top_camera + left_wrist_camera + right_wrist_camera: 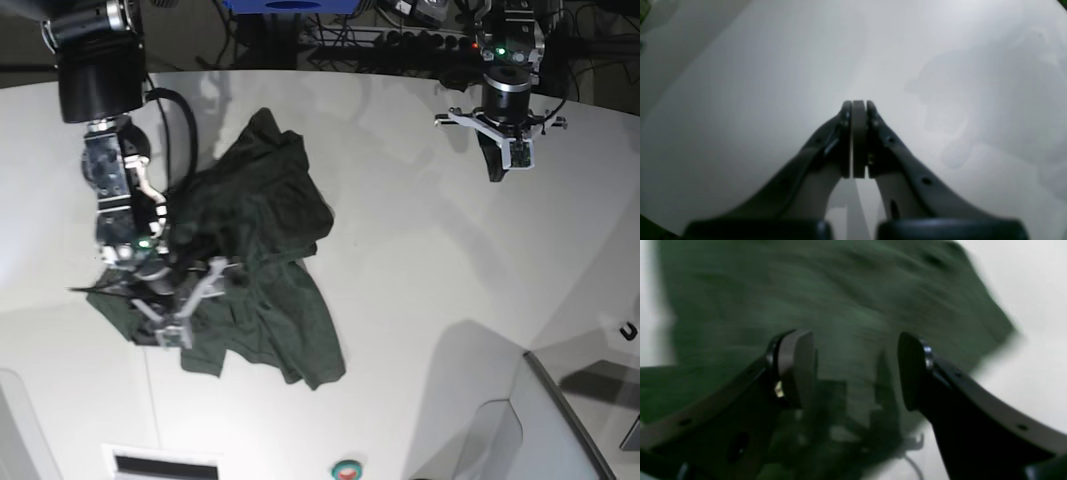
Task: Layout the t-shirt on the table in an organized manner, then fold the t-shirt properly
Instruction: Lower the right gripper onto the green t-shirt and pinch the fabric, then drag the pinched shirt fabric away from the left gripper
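Observation:
The dark green t-shirt lies crumpled on the left half of the white table, bunched and unevenly spread. My right gripper hovers low over the shirt's near-left part. In the right wrist view it stands open, with blurred t-shirt fabric below and beyond the fingers and nothing gripped between the pads. My left gripper hangs over bare table at the far right, well away from the shirt. Its pads are pressed together and hold nothing, above the table.
A light grey bin-like object sits at the near right corner. A small black hook lies near the right edge. A round button and a white label sit at the front edge. Cables and a power strip run behind the table.

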You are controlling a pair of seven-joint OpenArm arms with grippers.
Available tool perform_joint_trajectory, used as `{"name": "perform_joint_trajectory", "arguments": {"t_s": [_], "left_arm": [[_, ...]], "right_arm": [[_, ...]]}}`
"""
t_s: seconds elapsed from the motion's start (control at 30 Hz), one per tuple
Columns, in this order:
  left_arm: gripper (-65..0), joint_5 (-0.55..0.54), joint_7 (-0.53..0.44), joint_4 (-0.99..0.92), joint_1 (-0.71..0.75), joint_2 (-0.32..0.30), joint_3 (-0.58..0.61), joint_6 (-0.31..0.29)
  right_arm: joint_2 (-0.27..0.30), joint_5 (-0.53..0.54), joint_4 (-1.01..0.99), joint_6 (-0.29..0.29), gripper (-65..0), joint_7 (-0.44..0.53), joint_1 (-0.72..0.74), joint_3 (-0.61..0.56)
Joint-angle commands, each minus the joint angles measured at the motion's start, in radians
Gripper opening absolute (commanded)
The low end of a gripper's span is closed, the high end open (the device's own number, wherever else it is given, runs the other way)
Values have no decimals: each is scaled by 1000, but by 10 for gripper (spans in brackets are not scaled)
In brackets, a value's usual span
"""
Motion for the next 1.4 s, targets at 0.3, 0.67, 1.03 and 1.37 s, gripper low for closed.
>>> {"name": "perform_joint_trajectory", "arguments": {"t_s": [0.3, 0.67, 1.03, 1.37], "left_arm": [[-650, -1, -24, 18, 23, -6, -6, 6], [-650, -1, -24, 16, 14, -6, -3, 6], [-650, -1, -24, 4, 12, -6, -6, 6], [-650, -1, -24, -33, -14, -12, -6, 6]], "right_arm": [[-34, -4, -219, -1, -282, 25, 143, -4], [-63, -4, -268, 1, -324, 22, 143, -6], [-57, 1, 21, 7, -642, -58, 9, 0], [-34, 1, 388, 7, -642, -150, -290, 141]]}}
